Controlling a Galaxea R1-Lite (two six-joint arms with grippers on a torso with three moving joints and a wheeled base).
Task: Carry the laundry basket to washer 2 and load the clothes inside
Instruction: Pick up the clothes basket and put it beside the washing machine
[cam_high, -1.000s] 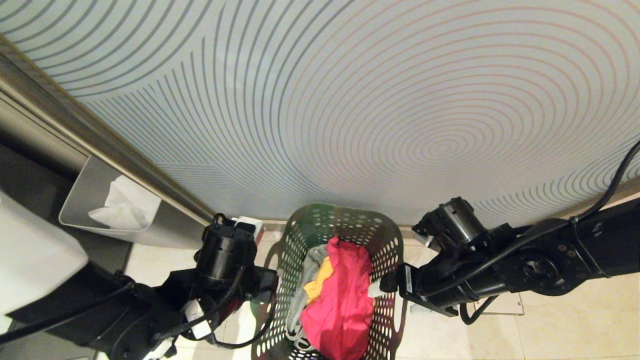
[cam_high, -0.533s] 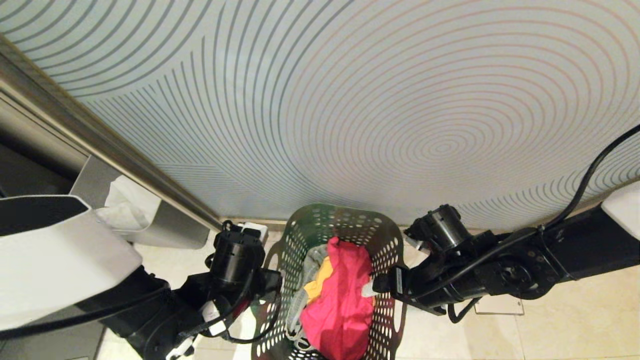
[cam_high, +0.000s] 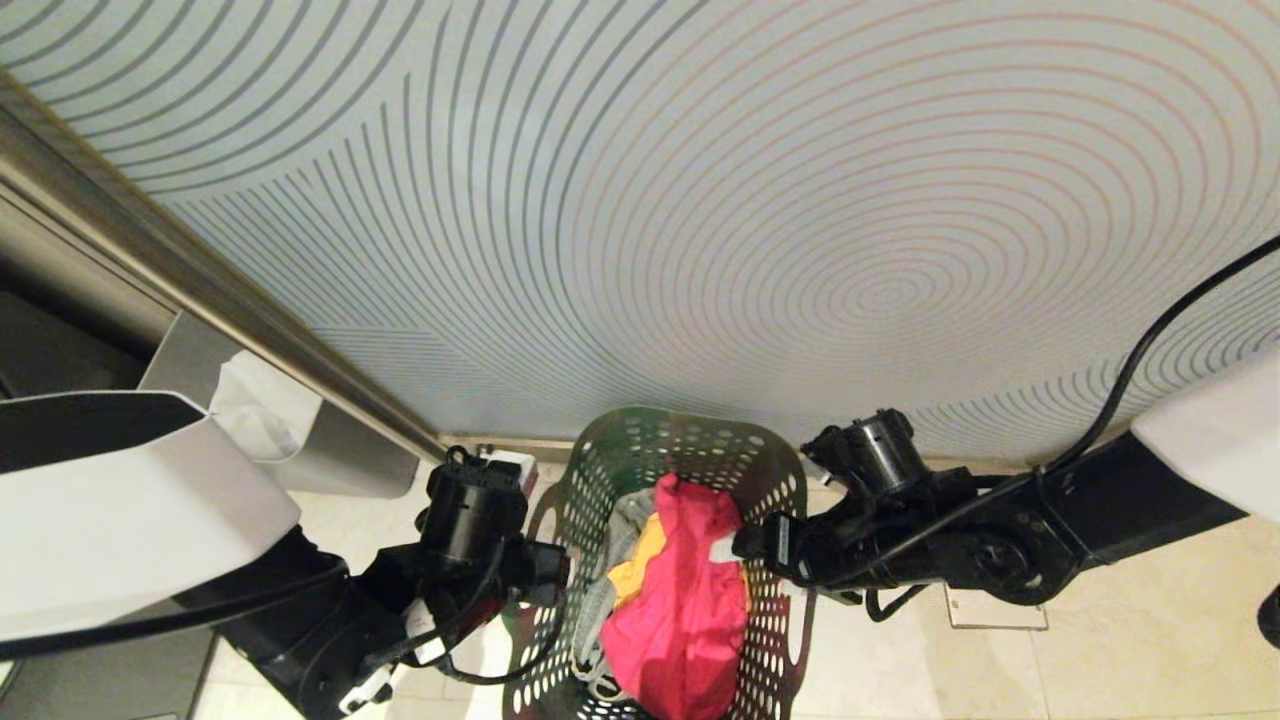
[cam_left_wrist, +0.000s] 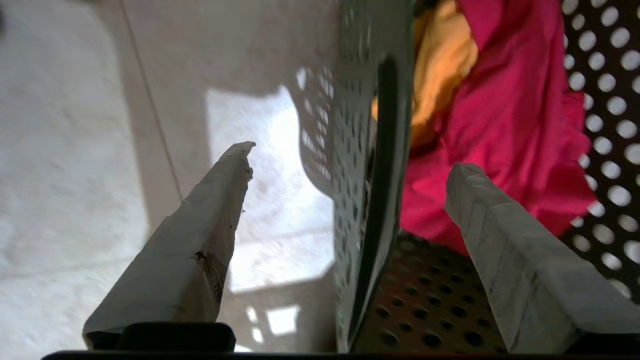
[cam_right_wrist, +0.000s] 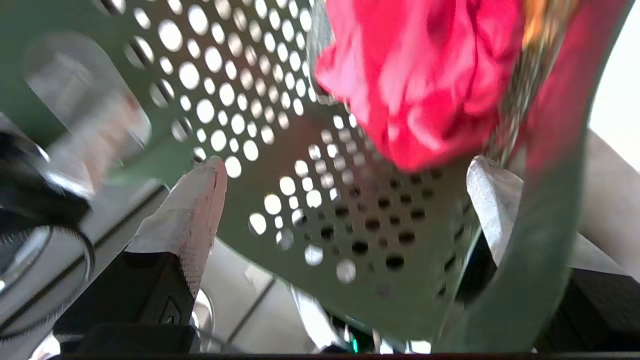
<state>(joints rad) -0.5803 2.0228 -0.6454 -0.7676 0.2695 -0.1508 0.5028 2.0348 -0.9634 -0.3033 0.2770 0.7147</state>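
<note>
Left wrist view shows the left claw (cam_left_wrist: 350, 155) spread wide astride the rim of the dark green, hole-dotted plastic laundry basket (cam_left_wrist: 372, 190) on the tiled floor; the right claw (cam_right_wrist: 345, 172), even wider, straddles the opposite wall, the pink-red garment (cam_high: 675, 610) between them.

Ring-patterned wall (cam_high: 700, 200) above pale tiled floor (cam_high: 1150, 620)

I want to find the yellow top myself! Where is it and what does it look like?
Look below the big wall of curved lines for the green basket with holes on the floor. Inside, the yellow-orange garment is tucked between a grey garment and a bright pink one; it shows as the smallest patch of colour.
</note>
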